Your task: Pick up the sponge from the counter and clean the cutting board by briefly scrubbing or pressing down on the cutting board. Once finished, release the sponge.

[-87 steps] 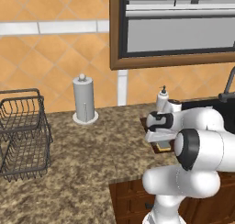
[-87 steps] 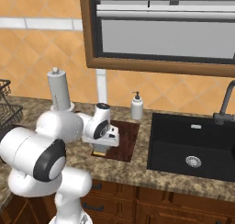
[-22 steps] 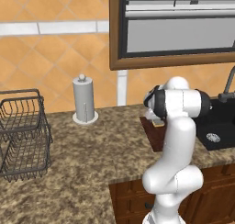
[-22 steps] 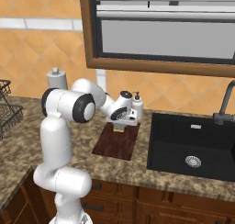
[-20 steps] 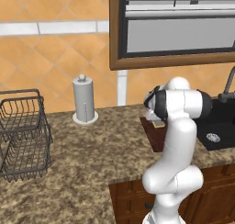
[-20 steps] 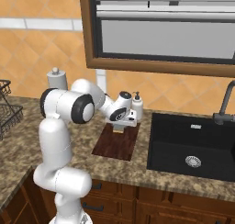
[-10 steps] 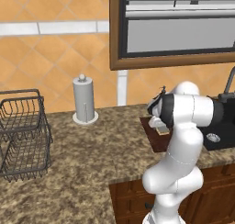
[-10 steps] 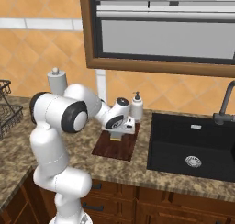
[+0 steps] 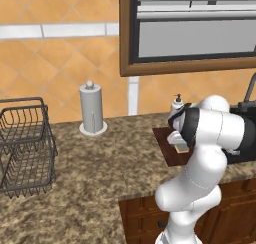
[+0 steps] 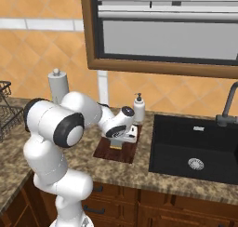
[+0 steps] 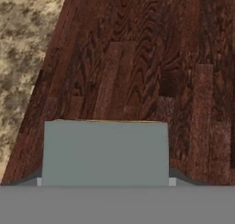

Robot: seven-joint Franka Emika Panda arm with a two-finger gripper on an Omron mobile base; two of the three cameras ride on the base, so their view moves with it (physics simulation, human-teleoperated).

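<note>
Reddish-brown board: one cutting board (image 10: 121,149) lies on the speckled counter (image 9: 100,163), just left of the black sink (image 10: 195,149).
Sponge: one grey-blue sponge (image 11: 105,152) sits on the board, under the hand.
Gripper: the gripper (image 10: 119,141) is low over the board; fingers flank the sponge, grip cannot be told.
Others: one soap bottle (image 10: 138,107), one paper-towel holder (image 9: 92,108), one wire basket (image 9: 25,145).
Open room: bare counter between basket and board.
</note>
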